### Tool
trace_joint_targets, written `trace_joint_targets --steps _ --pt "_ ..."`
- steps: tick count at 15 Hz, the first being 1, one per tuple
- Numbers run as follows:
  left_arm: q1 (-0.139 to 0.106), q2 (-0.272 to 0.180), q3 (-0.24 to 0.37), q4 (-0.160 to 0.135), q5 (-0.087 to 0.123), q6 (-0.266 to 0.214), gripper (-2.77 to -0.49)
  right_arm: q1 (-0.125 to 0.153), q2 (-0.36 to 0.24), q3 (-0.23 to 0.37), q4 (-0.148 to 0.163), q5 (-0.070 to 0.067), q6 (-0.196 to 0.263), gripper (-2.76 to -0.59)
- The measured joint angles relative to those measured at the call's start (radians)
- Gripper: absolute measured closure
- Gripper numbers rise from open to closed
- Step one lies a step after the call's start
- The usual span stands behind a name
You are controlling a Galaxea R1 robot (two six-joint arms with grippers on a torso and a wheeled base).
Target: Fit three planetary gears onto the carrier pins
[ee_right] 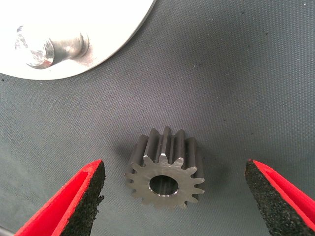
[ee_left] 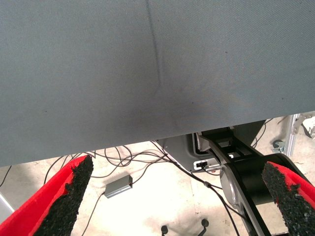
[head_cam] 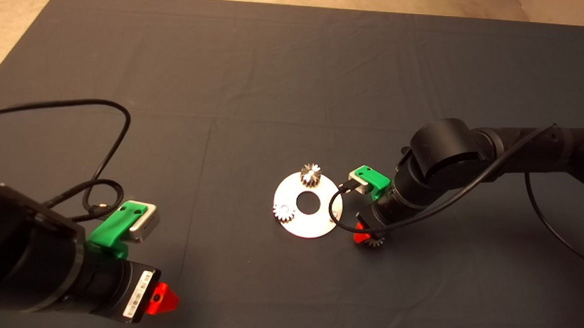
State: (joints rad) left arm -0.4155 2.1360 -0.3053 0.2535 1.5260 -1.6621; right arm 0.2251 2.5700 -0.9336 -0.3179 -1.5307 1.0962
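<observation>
The round silver disc (head_cam: 308, 224) lies mid-mat with a large centre hole. One planetary gear (head_cam: 311, 174) sits on its far pin, a second gear (head_cam: 284, 212) on its left pin. The right pin (head_cam: 334, 213) is bare; it also shows in the right wrist view (ee_right: 51, 49). The third gear (head_cam: 375, 242) lies flat on the mat just right of the disc. My right gripper (ee_right: 174, 196) is open, low over this gear (ee_right: 166, 173), with one finger on each side and not touching it. My left gripper (ee_left: 174, 196) is open and empty at the mat's lower left.
A black cable (head_cam: 101, 139) loops over the mat above the left arm. Past the mat's edge the left wrist view shows floor cables (ee_left: 147, 162) and a black base (ee_left: 241, 172). Bare dark mat (head_cam: 276, 73) stretches behind the disc.
</observation>
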Motion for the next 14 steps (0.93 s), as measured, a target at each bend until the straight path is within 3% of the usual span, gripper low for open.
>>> trace_joint_targets --steps 14 --pt "0.0 -0.003 0.0 -0.007 0.0 0.007 -2.48 0.0 -0.002 0.0 0.0 0.0 0.001 -2.09"
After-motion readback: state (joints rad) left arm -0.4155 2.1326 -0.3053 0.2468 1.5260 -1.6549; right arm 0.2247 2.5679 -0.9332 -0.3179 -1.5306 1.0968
